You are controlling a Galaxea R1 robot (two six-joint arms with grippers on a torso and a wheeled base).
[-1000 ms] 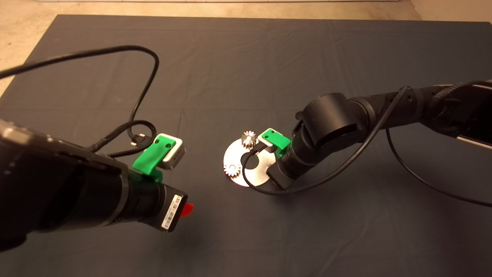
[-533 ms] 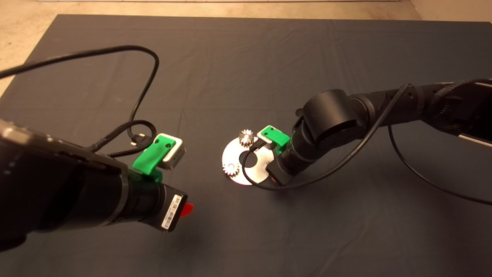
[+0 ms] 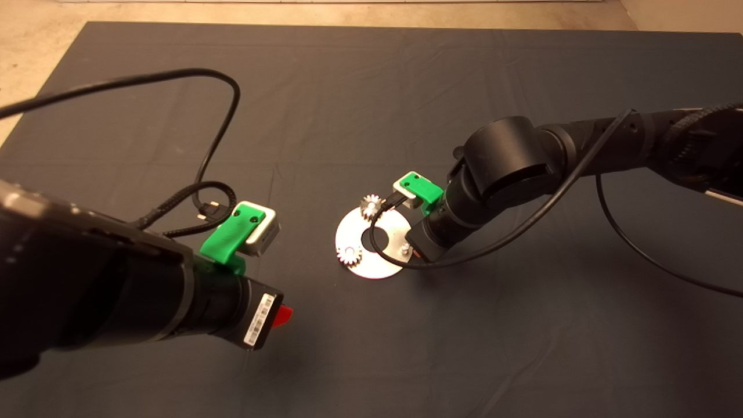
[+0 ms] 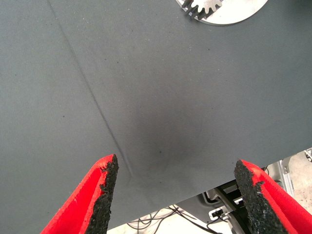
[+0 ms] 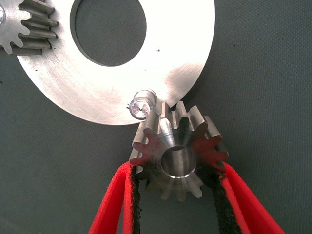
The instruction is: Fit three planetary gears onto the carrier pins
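The shiny round plate [image 3: 380, 264] lies mid-mat, and two planetary gears sit on carrier pins: one at its far edge [image 3: 370, 206], one at its left edge [image 3: 349, 255]. A bare carrier pin [image 5: 140, 105] stands near the plate's [image 5: 161, 78] right rim. My right gripper [image 5: 176, 168] is shut on a third planetary gear [image 5: 178, 156], held just beside that pin and off the plate's edge, apart from it. A seated gear [image 5: 27, 24] also shows in the right wrist view. My left gripper [image 4: 180, 195] hovers open over bare mat, left of the plate [image 4: 229, 12].
Black cables loop from both wrists; the right one [image 3: 383, 261] hangs across the plate, the left one [image 3: 217, 139] arcs over the mat's left half. The mat's far edge meets a pale floor [image 3: 348, 11].
My right arm has moved toward the mat's far edge and slightly right, carrying the gear to the rim by the bare pin. The plate shifted slightly left. The left arm stayed still.
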